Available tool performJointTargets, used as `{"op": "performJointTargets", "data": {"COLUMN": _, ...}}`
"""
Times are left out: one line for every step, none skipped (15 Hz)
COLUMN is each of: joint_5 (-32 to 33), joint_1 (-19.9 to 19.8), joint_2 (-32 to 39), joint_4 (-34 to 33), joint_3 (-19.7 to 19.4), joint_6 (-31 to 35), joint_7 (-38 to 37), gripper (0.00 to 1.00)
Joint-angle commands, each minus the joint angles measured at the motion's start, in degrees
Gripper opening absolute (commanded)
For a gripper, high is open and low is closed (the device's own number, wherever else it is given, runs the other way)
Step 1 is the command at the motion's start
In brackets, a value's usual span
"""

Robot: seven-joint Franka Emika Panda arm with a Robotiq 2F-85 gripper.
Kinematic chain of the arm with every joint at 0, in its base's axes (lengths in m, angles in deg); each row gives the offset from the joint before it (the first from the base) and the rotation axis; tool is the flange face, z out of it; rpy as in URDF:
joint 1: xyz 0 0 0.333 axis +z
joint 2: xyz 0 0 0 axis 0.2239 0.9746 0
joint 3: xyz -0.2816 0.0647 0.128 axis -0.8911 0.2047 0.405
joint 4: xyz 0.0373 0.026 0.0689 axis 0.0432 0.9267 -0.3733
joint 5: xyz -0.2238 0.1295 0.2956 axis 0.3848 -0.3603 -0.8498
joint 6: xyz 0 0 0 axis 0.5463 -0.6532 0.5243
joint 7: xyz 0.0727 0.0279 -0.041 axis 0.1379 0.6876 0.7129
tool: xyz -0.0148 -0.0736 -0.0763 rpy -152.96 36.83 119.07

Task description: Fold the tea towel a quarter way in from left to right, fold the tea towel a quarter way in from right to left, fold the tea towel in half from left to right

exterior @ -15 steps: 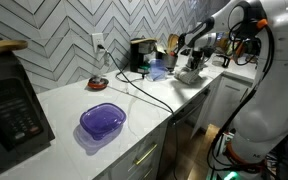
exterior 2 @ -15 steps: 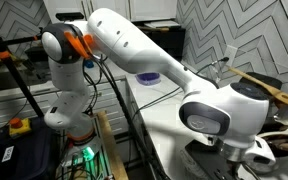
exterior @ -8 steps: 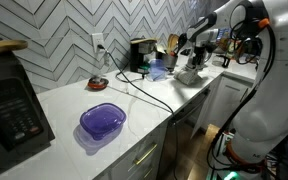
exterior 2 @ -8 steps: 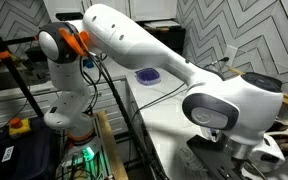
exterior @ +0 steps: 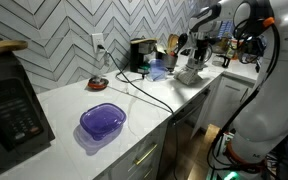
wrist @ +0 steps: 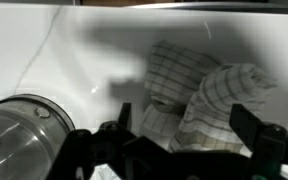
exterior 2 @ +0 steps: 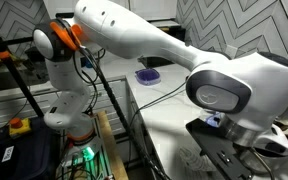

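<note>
With the gripper (wrist: 187,148) spread wide and holding nothing, the tea towel (wrist: 216,95) lies bunched between and just ahead of the jaws, so it likely needs flattening before pinching 1 edge layer, clear of the metal pot (wrist: 19,132) beside the jaws

exterior: along counter (exterior: 69,100), far | exterior: behind arm (exterior 2: 144,35), close | wrist: straight down, near | shared: tea towel
</note>
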Motion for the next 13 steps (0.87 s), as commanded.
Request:
{"op": "performJointTargets", "data": {"joint_5": -0.2, "joint_1": -0.4, "joint_2": -2.9, "joint_4": -3.2, "joint_3": -0.8, "joint_6": -9.7, "joint_7": -3.3, "gripper": 1.00}}
{"op": "performJointTargets", "data": {"joint_5": 0.1, "joint_1": -0.4, "joint_2": -4.0, "joint_4": -3.7, "joint_3": -1.2, "joint_6": -11.1, "joint_7": -4.7, "gripper": 1.00}}
{"op": "performJointTargets", "data": {"joint_5": -0.3, "joint_1": -0.5, "joint_2": -4.9, "joint_4": -4.4, "joint_3": -1.5, "joint_6": -12.3, "joint_7": -6.0, "gripper": 1.00}}
{"op": "performJointTargets", "data": {"joint_5": -0.5, "joint_1": -0.5, "joint_2": -5.8, "joint_4": -4.9, "joint_3": -1.8, "joint_6": -13.4, "joint_7": -6.9, "gripper": 1.00}}
{"op": "performJointTargets", "data": {"joint_5": -1.2, "joint_1": -0.5, "joint_2": -6.5, "joint_4": -5.4, "joint_3": -2.1, "joint_6": -14.0, "joint_7": -7.7, "gripper": 1.00}}
{"op": "performJointTargets", "data": {"joint_5": -1.5, "joint_1": -0.4, "joint_2": -7.4, "joint_4": -5.7, "joint_3": -2.4, "joint_6": -14.3, "joint_7": -8.6, "gripper": 1.00}}
{"op": "performJointTargets", "data": {"joint_5": -0.5, "joint_1": 0.1, "joint_2": -5.7, "joint_4": -5.8, "joint_3": -2.2, "joint_6": -12.8, "joint_7": -6.7, "gripper": 1.00}}
{"op": "performJointTargets", "data": {"joint_5": -0.6, "joint_1": 0.1, "joint_2": -6.5, "joint_4": -6.1, "joint_3": -2.4, "joint_6": -13.3, "joint_7": -7.2, "gripper": 1.00}}
{"op": "performJointTargets", "data": {"joint_5": -0.6, "joint_1": 0.2, "joint_2": -7.1, "joint_4": -6.2, "joint_3": -2.6, "joint_6": -13.4, "joint_7": -7.5, "gripper": 1.00}}
{"op": "performJointTargets", "data": {"joint_5": -0.7, "joint_1": 0.2, "joint_2": -7.3, "joint_4": -6.2, "joint_3": -2.6, "joint_6": -13.4, "joint_7": -7.7, "gripper": 1.00}}
{"op": "performJointTargets", "data": {"joint_5": -0.7, "joint_1": 0.2, "joint_2": -7.3, "joint_4": -6.2, "joint_3": -2.6, "joint_6": -13.4, "joint_7": -7.8, "gripper": 1.00}}
{"op": "performJointTargets", "data": {"joint_5": -0.7, "joint_1": 0.2, "joint_2": -7.2, "joint_4": -6.2, "joint_3": -2.6, "joint_6": -13.4, "joint_7": -7.8, "gripper": 1.00}}
{"op": "performJointTargets", "data": {"joint_5": -0.7, "joint_1": 0.2, "joint_2": -7.2, "joint_4": -6.2, "joint_3": -2.6, "joint_6": -13.4, "joint_7": -7.9, "gripper": 1.00}}
